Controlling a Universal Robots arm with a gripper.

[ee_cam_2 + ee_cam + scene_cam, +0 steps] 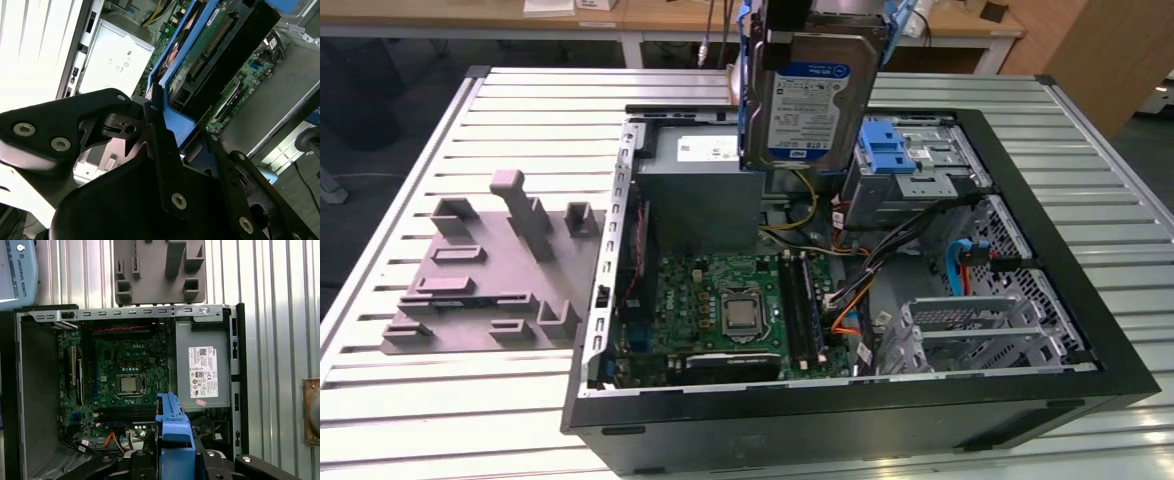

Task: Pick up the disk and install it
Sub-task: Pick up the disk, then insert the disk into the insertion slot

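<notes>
We are holding the disk (811, 105) upright above the open computer case (1121, 380). It is hanging over the edge of the grey power supply (700, 190), just beside the drive cage (914, 165). Our hand (175, 122) is pinching the blue carrier at one end. We judge the pick-up done and the install pending. Seating it is calling for keeping the disk upright and lining its carrier up with the cage.

In the second wrist view the gripper (182, 117) is showing flat, angular linkage arms (65, 125) in matte black, each carrying round silver screws (24, 129) near its ends. Behind the gripper's fingers (162, 150) a smooth, rounded black housing (115, 200) is bulging
</notes>
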